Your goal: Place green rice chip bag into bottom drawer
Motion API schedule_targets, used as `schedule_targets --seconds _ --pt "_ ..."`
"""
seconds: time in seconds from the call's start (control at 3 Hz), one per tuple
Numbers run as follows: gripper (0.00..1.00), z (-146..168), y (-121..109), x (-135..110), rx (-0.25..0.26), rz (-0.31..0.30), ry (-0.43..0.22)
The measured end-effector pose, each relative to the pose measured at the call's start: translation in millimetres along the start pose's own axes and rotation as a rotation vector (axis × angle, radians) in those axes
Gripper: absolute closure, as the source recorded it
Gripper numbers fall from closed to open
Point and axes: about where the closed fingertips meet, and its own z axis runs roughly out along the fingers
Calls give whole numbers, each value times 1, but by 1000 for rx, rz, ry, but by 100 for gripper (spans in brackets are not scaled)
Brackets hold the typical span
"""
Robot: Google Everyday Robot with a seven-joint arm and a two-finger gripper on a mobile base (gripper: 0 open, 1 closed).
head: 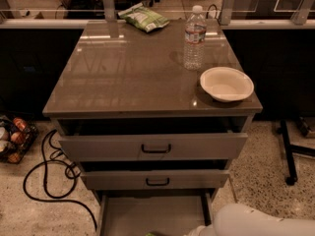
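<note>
The bottom drawer (147, 213) is pulled open under the cabinet, and its flat grey floor shows. Only the white rounded shell of my arm (256, 222) shows, at the bottom right corner, in front of the drawer's right side. My gripper is below the bottom edge of the view and cannot be seen. The green rice chip bag is out of view too, apart from a faint greenish sliver at the very bottom edge over the drawer.
The two upper drawers (153, 146) (156, 180) stand slightly open. On the cabinet top are a paler green-and-white bag (143, 17), a water bottle (194, 37) and a white bowl (226, 84). A black cable (47, 181) and a basket (12, 139) lie on the floor at left.
</note>
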Motion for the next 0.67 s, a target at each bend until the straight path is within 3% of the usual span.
schedule_targets --seconds 0.33,0.67 --pt "100 3 -15 -3 53 -8 -4" --pt "100 2 -15 -3 54 -8 -4"
